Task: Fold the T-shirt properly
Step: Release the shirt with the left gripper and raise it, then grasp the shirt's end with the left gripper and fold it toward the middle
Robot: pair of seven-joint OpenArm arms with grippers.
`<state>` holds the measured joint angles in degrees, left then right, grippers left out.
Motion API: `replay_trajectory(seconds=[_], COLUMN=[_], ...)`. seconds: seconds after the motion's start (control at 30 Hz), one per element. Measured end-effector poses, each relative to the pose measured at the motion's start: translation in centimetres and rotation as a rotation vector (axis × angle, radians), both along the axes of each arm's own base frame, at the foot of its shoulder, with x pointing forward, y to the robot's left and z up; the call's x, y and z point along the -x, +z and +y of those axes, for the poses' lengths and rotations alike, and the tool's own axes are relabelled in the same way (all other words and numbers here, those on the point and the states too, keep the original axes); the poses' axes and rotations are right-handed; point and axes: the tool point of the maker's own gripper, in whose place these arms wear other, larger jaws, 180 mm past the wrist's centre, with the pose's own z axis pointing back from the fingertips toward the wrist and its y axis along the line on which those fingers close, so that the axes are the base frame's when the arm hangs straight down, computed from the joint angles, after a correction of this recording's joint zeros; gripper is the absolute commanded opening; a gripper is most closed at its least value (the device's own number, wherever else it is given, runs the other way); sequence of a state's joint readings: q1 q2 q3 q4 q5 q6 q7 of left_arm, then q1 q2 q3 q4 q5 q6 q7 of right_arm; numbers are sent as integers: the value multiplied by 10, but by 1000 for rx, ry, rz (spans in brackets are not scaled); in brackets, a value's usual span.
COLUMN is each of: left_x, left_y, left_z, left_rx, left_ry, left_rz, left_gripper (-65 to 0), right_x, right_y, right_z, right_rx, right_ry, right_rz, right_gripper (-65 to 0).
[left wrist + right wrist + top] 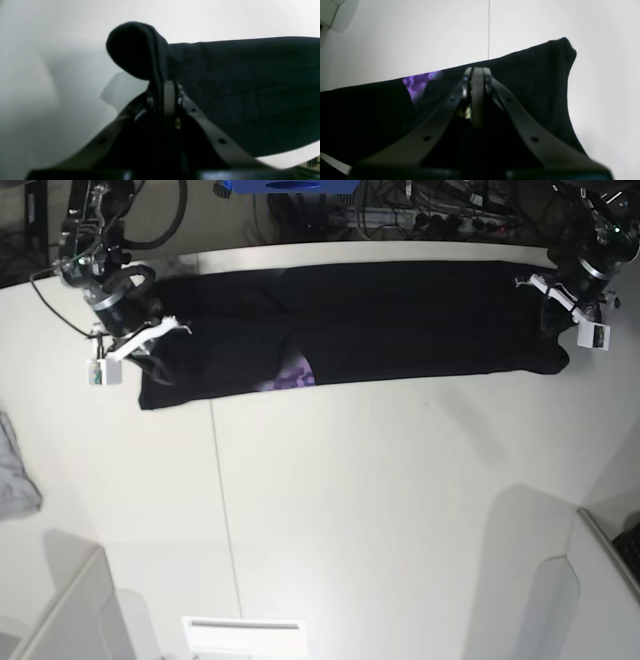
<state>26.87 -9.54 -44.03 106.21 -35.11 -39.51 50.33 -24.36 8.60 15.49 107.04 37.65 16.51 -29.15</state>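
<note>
The black T-shirt [400,320] lies stretched in a long band across the far part of the white table [380,510]. A patch of purple print [293,378] shows at its front edge. My left gripper [553,315] is at the shirt's right end. In the left wrist view it [162,85] is shut on a bunched fold of the black cloth [250,87]. My right gripper [150,360] is at the shirt's left end. In the right wrist view it [477,71] is shut above the cloth near its edge [532,75], with the purple print [420,80] just left of the fingers.
A small grey cloth [15,470] lies at the table's left edge. White bin walls stand at the front left [70,610] and front right [590,580]. Cables and a blue object [290,185] sit behind the table's far edge.
</note>
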Motion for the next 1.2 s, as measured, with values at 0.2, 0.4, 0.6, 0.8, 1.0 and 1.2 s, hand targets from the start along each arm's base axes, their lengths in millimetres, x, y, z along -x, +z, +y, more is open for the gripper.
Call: replay_trajectory(seconds=[0.2, 0.4, 0.6, 0.8, 1.0, 1.2], left_x=[-2, -7, -11, -18, -26, -32], left_y=[-13, -20, -27, -30, -31, -31], left_z=[-39, -65, -98, -126, -163, -196], left_rx=[57, 101, 159, 203, 249, 292], left_ry=[-98, -141, -186, -227, -290, -332], left_rz=[31, 47, 67, 74, 85, 97], left_gripper=[-650, -650, -650, -650, -650, -650], right_x=[1, 1, 1, 1, 1, 1], right_y=[-1, -1, -1, -1, -1, -1], right_z=[0, 0, 0, 0, 0, -1], right_rx=[-1, 0, -1, -1, -1, 0], right_ry=[-1, -1, -1, -1, -2, -3], right_rz=[3, 3, 3, 3, 3, 3], right_gripper=[-650, -650, -650, -650, -650, -650])
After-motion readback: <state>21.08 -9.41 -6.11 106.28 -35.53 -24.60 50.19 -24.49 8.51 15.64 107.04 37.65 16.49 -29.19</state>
